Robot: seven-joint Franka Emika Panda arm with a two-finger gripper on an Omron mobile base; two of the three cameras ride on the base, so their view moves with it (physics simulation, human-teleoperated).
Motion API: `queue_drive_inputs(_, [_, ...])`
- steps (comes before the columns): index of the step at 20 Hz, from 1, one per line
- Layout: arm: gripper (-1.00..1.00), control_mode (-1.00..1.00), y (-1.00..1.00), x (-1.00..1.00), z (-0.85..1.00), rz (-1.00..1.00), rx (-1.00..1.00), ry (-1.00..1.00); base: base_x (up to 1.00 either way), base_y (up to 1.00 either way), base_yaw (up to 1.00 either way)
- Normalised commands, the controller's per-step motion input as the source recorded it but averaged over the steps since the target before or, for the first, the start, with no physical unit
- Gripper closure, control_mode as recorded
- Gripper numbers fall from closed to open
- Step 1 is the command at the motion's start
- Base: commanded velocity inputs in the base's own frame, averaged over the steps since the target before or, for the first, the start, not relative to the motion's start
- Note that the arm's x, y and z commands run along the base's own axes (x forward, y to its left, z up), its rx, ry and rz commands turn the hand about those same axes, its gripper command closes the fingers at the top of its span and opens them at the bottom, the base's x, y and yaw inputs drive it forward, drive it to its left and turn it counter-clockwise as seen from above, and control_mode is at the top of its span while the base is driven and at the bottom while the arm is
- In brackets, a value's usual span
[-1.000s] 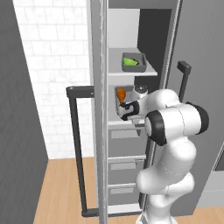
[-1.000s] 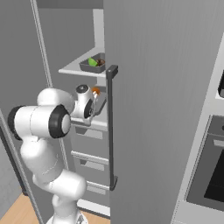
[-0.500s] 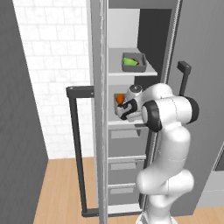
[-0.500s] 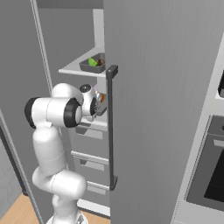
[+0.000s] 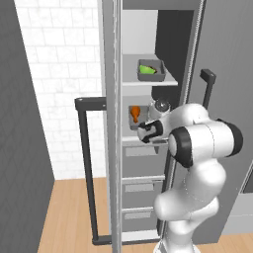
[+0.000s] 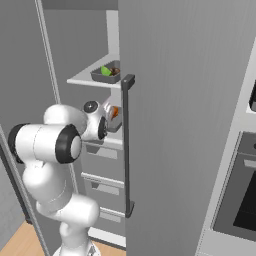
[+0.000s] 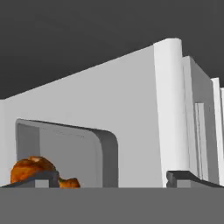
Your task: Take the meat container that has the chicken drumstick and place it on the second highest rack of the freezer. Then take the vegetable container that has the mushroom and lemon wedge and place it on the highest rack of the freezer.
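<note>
Left base view: meat tray [image 5: 137, 117] with drumstick [image 5: 134, 113] on second rack, veg tray [image 5: 151, 69] already up top.

Right base view: gripper [image 6: 111, 116] at meat tray.

Hand view: gripper [image 7: 113, 179] spread wide, gripping nothing. I'd back straight out, no bumping tray.

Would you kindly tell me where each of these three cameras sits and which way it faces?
Left base view: behind the arm's left, facing the open freezer; white arm lower right.
Right base view: behind its right, facing the freezer door's handle; arm lower left.
Hand view: on the hand, looking along the open gripper at the meat container.
Shared: chicken drumstick, meat container.
</note>
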Motion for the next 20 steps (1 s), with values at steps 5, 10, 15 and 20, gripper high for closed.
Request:
queue_drive_inputs(5, [-1.00,-1.00,-0.24,-1.00,1.00,0.00,0.04,-0.28,0.00,0.00,0.00])
queue_drive_inputs(10, [-1.00,-1.00,-0.03,-1.00,1.00,0.02,0.00,-0.19,0.00,0.00,0.00])
queue_drive_inputs(15, [-1.00,-1.00,-0.05,-1.00,0.95,0.04,0.00,-0.11,0.00,0.00,0.00])
queue_drive_inputs(20, [-1.00,-1.00,-0.12,-1.00,0.93,0.04,0.00,-0.05,0.00,0.00,0.00])
